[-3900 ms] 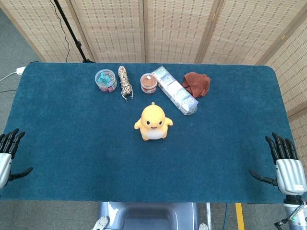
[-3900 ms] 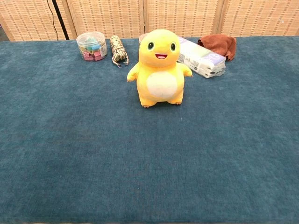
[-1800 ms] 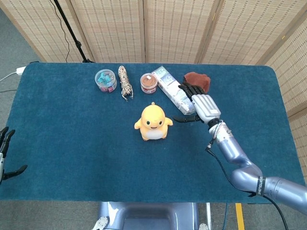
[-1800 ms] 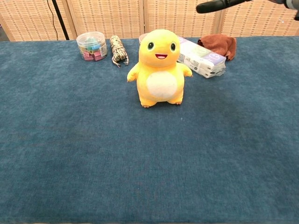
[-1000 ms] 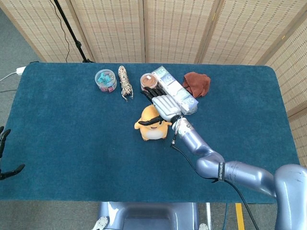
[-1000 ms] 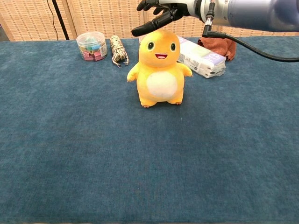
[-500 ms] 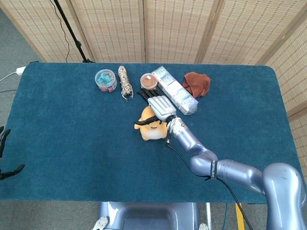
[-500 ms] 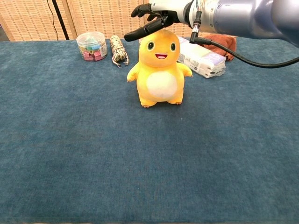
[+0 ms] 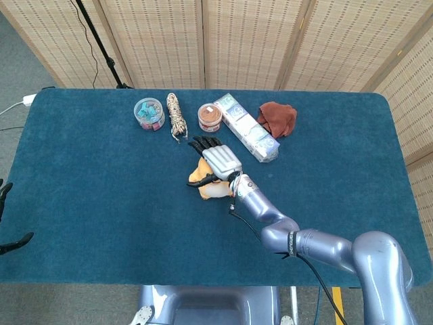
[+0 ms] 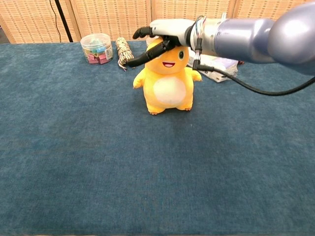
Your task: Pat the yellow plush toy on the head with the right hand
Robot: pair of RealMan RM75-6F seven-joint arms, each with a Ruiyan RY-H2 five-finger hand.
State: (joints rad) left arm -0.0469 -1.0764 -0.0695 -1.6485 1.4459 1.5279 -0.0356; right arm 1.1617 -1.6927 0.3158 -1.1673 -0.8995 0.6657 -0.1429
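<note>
The yellow plush toy (image 10: 167, 86) stands upright on the blue table near its middle, its face toward me; in the head view part of its head and its lower body (image 9: 215, 189) show under my hand. My right hand (image 10: 160, 30) lies flat, palm down, on the top of the toy's head, fingers spread, thumb in front of the toy's brow. From above, the right hand (image 9: 215, 158) covers part of the head. My left hand (image 9: 5, 217) shows only as dark fingers at the table's left edge, spread and holding nothing.
Along the far side stand a clear tub of coloured clips (image 9: 149, 112), a coil of rope (image 9: 177, 115), a small brown jar (image 9: 209, 117), a wrapped tissue pack (image 9: 247, 126) and a brown cloth (image 9: 278, 117). My right forearm (image 10: 246, 37) reaches in from the right.
My right hand has come down and to the left, from the table's right edge onto the toy's head. The toy's head looks pressed lower. The left hand has moved a little to the left.
</note>
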